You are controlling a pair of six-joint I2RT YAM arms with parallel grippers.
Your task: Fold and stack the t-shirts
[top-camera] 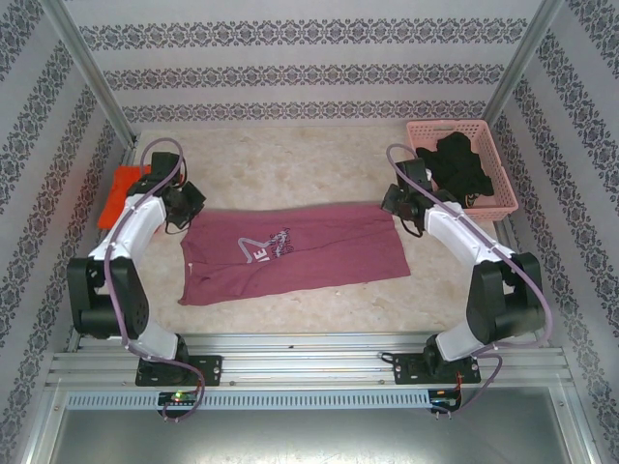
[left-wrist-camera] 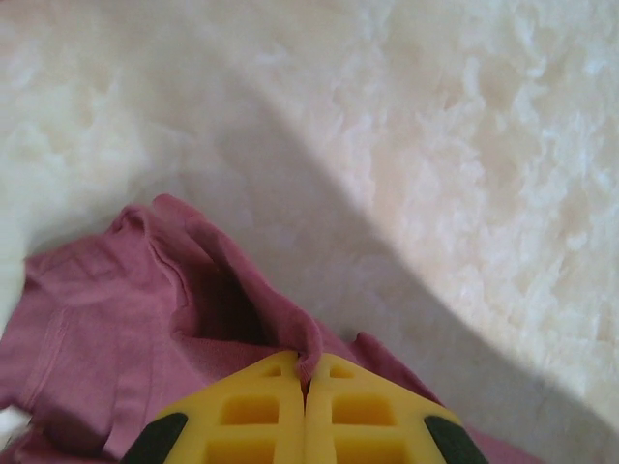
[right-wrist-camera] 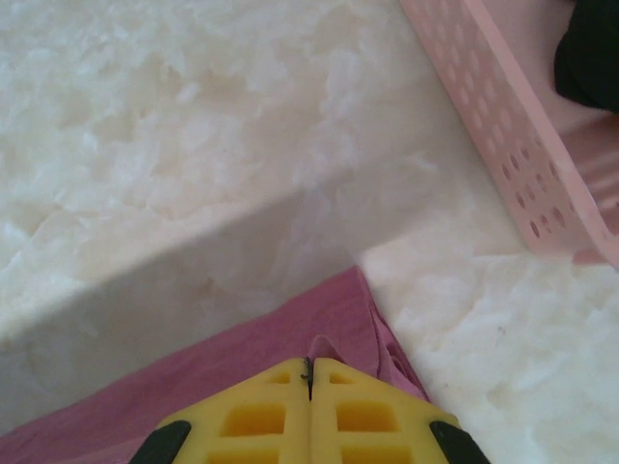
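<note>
The left gripper [left-wrist-camera: 306, 372] has its two yellow fingers pressed together, and a raised fold of the maroon t-shirt [top-camera: 290, 253] is pinched between them. The fold rises from the cloth just in front of the tips. This is the far left corner of the shirt, where the edge is crumpled and a sleeve lies to the left of the fingers. The right gripper [right-wrist-camera: 309, 365] is also closed, and a small bump of the same cloth is caught at its tips, at the far right corner of the shirt. There the hem runs away to the left of the fingers in a quite straight line. Between the two grippers the shirt is stretched long, its far edge held up off the table [top-camera: 290, 164], with its white print facing up, and its near edge is close to the bases of the arms. In front of both grippers the pale table is bare up to the back wall. To the right of the right gripper, and near it, stands the pink basket [right-wrist-camera: 503, 145] with a black cloth [top-camera: 462, 164] inside. To the left of the left gripper, near it at the edge of the table, lies the orange t-shirt [top-camera: 121, 188].
</note>
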